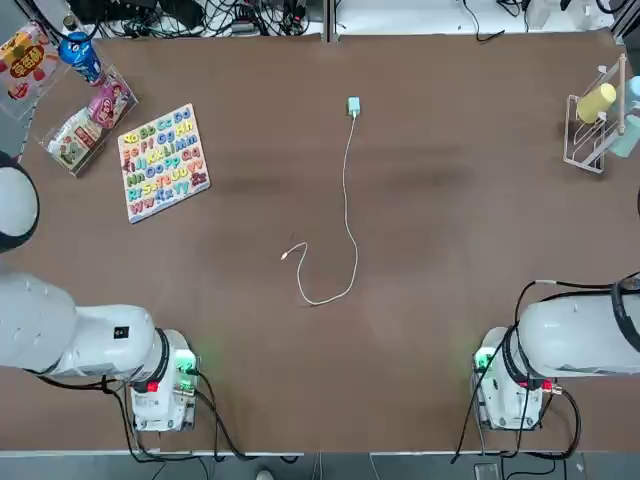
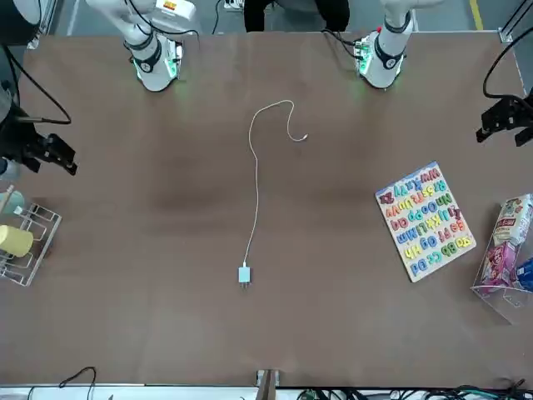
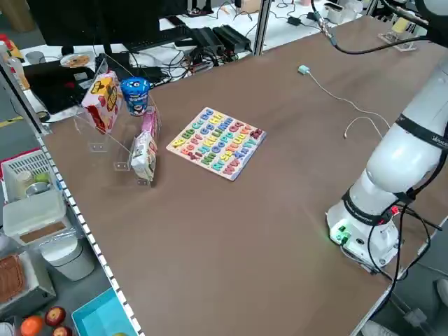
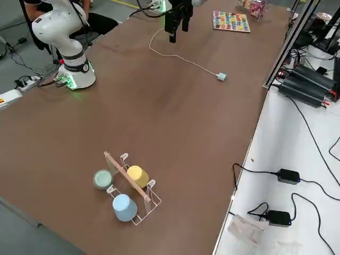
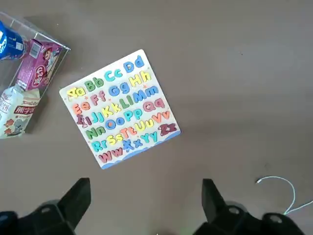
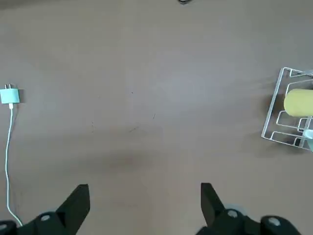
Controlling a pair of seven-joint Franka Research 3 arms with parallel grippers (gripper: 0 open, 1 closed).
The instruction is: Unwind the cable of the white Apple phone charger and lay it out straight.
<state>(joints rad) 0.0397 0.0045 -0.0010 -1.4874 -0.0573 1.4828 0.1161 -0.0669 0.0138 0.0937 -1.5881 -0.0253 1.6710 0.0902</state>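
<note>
Pale teal charger (image 1: 353,105) lies mid-table; its thin white cable (image 1: 346,200) runs straight, then hooks

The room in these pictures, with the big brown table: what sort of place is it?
Probably a robotics lab. Two white robot arms are bolted to one edge of the table, which holds test props: an alphabet puzzle, a cup rack and a charger with its cable. Power bricks and wiring clutter the bench alongside.

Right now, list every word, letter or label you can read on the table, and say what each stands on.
"Aa Bb Cc Dd" / "Ee Ff Gg Hh" / "Ii Jj Kk Ll Mm" / "Nn Oo Pp Qq" / "Rr Ss Tt Uu Vv" / "Ww Xx Yy Zz": colourful square alphabet puzzle board.
Pink snack packet: print too small to read.
Blue can: label blurred.
Pale teal Apple phone charger: no marking visible.
</note>
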